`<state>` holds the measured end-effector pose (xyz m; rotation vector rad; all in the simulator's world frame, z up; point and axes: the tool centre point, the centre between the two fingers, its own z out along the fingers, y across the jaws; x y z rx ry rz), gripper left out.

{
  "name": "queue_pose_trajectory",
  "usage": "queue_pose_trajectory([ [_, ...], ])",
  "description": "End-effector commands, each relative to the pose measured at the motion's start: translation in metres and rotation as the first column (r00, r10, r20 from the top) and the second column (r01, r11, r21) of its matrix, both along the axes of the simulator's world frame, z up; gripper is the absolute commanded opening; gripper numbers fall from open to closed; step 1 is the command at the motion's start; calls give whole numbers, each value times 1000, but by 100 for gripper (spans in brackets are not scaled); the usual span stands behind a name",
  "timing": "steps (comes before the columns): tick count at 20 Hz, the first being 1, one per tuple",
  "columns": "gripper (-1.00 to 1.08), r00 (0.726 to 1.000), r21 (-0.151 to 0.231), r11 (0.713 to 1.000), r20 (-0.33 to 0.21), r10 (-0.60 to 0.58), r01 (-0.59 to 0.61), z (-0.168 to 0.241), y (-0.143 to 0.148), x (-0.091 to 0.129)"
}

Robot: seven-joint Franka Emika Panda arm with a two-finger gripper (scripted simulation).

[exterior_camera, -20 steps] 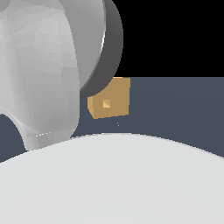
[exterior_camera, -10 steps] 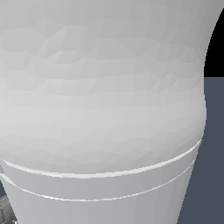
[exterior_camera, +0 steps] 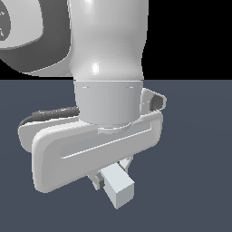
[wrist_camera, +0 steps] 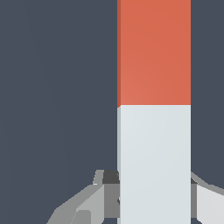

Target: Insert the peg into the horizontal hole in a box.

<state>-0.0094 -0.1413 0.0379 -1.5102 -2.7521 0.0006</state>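
Peg [wrist_camera: 154, 109] | clamped in claw [wrist_camera: 153, 192] | arm [exterior_camera: 106, 68] fills exterior view

The table [exterior_camera: 195, 181] is a flat, uniform slate-blue surface with no texture, seams or markings. In the exterior view it fills the lower part of the picture and ends in a straight horizontal edge. Above that edge the backdrop [exterior_camera: 190, 36] is plain black, showing no walls, windows or furniture. Lighting is even and diffuse; no distinct cast shadows appear on the surface. In the wrist view the same slate-blue surface fills the visible background.
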Motion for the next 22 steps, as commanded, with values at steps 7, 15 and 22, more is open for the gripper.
queue_pose_trajectory([
  [7, -100, 996, -1, 996, 2, -87, 87, 13, 86, 6],
  [15, -100, 987, -1, 987, 2, -160, 160, 23, 159, 19],
  [22, -100, 980, -1, 980, 2, -200, 200, 29, 199, 30],
])
